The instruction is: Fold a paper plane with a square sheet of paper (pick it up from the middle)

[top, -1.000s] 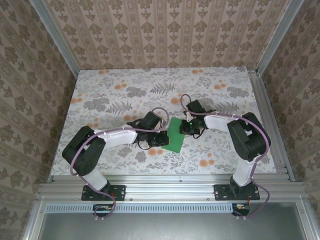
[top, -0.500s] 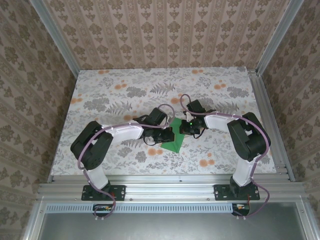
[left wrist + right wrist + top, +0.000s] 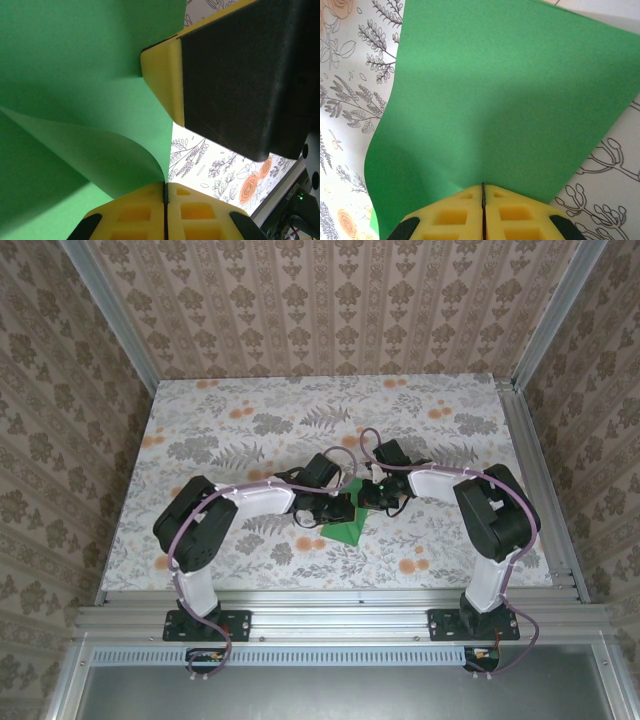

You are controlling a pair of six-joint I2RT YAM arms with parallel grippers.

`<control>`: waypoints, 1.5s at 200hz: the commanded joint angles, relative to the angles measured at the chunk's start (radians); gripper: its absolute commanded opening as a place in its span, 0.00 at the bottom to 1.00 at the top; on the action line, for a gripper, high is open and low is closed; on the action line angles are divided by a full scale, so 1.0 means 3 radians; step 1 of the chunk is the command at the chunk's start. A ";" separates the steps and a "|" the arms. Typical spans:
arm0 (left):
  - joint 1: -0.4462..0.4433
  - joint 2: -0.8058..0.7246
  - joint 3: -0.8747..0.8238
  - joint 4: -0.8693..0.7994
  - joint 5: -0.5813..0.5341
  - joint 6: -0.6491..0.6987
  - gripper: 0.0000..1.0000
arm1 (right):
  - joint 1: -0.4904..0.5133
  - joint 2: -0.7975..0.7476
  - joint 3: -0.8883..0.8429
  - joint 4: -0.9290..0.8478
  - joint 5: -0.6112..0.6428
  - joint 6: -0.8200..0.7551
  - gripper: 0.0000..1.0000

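Over the table (image 3: pixel 200 440), the left jaws are clamped on the curled green sheet (image 3: pixel 347 530). The right jaws pinch it too.

Arms: two, the left arm (image 3: pixel 250 502) and the right arm (image 3: pixel 470 495).
Grippers: two, the left gripper (image 3: pixel 335 512) and the right gripper (image 3: pixel 376 496), one per arm.
Jaws: two yellow jaws on each gripper, four in all.
Paper: one square sheet of paper (image 3: pixel 346 531), green, a single piece.
Support: one floral worktop (image 3: pixel 250 410).
Cabling: two purple cables (image 3: pixel 364 435), one along each arm.
Enclosure: three papered walls (image 3: pixel 330 300).
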 commanded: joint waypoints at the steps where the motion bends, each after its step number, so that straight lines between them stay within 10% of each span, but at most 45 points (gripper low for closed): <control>1: -0.0024 0.0078 0.0099 -0.0035 0.0002 0.0058 0.08 | 0.0017 0.0123 -0.0033 -0.0082 -0.0028 -0.0039 0.11; 300: -0.0019 0.0099 -0.0035 -0.0051 -0.0368 0.0078 0.08 | 0.0004 0.0132 -0.0135 -0.0005 -0.0023 0.0022 0.11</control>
